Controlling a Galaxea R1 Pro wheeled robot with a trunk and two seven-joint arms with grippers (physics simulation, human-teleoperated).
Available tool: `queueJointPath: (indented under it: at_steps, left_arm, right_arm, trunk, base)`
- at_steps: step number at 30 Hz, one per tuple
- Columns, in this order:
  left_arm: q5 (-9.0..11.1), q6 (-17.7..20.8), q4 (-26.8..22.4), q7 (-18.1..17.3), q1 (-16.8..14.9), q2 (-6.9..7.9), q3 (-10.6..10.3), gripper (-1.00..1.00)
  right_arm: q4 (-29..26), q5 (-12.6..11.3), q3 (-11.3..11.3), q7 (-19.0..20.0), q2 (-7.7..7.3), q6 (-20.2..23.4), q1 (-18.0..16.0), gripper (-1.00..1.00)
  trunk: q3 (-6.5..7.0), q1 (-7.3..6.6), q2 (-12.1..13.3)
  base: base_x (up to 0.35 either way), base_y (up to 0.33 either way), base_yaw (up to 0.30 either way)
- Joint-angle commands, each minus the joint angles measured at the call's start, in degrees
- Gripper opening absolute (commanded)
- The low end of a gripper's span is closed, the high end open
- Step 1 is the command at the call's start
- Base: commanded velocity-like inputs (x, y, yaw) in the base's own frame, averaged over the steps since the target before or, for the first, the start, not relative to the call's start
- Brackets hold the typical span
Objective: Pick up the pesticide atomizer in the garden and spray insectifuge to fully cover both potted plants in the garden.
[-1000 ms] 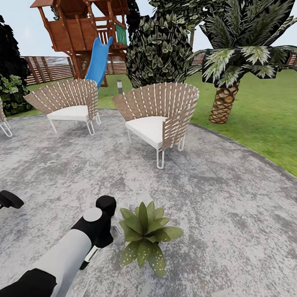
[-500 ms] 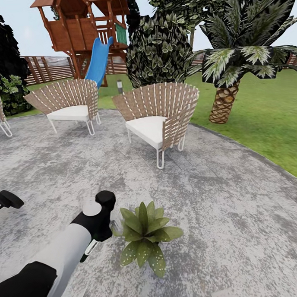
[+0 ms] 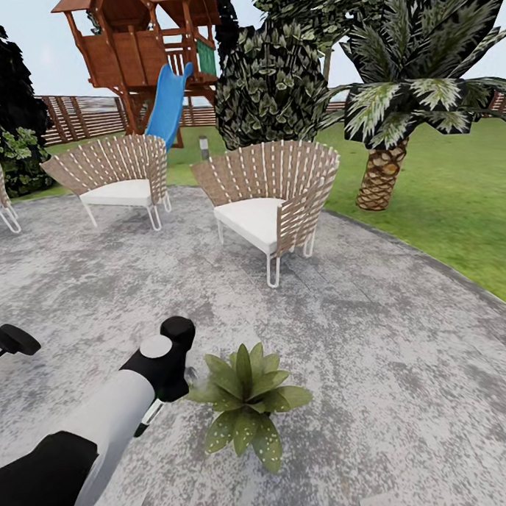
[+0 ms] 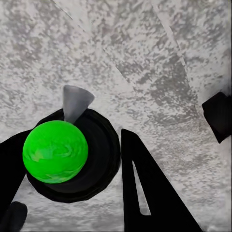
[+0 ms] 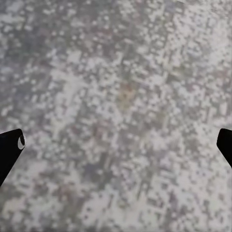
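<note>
Drifting a touch farther out across the patio than a second ago, and lifting slightly: left arm, with its black wrist now just beside the leaves of the potted plant. Keeping the same place meanwhile: plant, chairs and the whole head view.

Clamping the pesticide atomizer in the left gripper, as seen from the left wrist view looking down on it: a bright green ball on top, a round dark body under it, a pale grey cone pointing away over the speckled paving. Pressing against the dark body from both sides, black fingers, closed in as far as the bottle allows.

Spreading wide in the right wrist view, the right gripper: only the dark tips of its fingers peeking in at opposite borders, holding nothing, touching nothing, hanging above bare grey paving.

Sitting on the near part of the patio, well in from its curved edge along the lawn, the low green speckled rosette. Standing farther back toward the patio's far edge, two wicker chairs with white cushions; beyond the edge, a palm on the grass.
</note>
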Motion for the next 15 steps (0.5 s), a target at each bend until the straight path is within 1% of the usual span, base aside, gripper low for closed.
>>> queueJointPath:
  at_steps: [1, 4, 6, 7, 8, 15]
  left_arm:
    - [-0.6, 0.6, 0.7, -0.6, 1.0, 0.11, -0.1, -1.00]
    - [-0.7, 0.6, 1.2, -0.6, 3.0, 0.20, -0.1, -1.00]
    - [-0.6, 0.7, 0.9, -0.6, 3.4, 0.28, 0.1, -1.00]
    - [-0.6, 0.7, 0.7, -0.6, 2.9, 0.24, 0.2, -1.00]
    - [-0.6, 0.7, 0.8, -0.6, 2.6, -0.02, 0.1, -1.00]
    - [-0.6, 0.7, 1.0, -0.6, 2.7, -0.05, 0.0, -1.00]
  right_arm:
    - [0.1, 0.0, 0.5, -0.5, 0.00, -0.1, 0.0, 1.00]
    - [-0.1, -0.1, 0.5, -0.4, 0.03, -0.1, 0.0, 1.00]
    - [-0.3, -0.2, 0.4, -0.4, 0.24, -0.1, 0.0, 1.00]
    - [-0.3, -0.2, 0.4, -0.4, 0.27, -0.1, 0.0, 1.00]
    - [-0.3, -0.3, 0.3, -0.4, 0.28, -0.1, 0.0, 1.00]
    - [-0.3, -0.3, 0.3, -0.4, 0.28, -0.1, 0.0, 1.00]
  trunk:
    - [-0.04, -0.02, 0.0]
    - [-0.04, -0.02, 0.0]
    - [-0.04, -0.02, 0.0]
    - [-0.04, -0.02, 0.0]
    - [-0.04, -0.02, 0.0]
    - [-0.04, -0.02, 0.0]
  base:
    - [0.000, 0.000, 0.000]
    - [0.000, 0.000, 0.000]
    - [0.000, 0.000, 0.000]
    - [0.000, 0.000, 0.000]
    - [0.000, 0.251, -0.220]
    - [0.000, 0.298, -0.279]
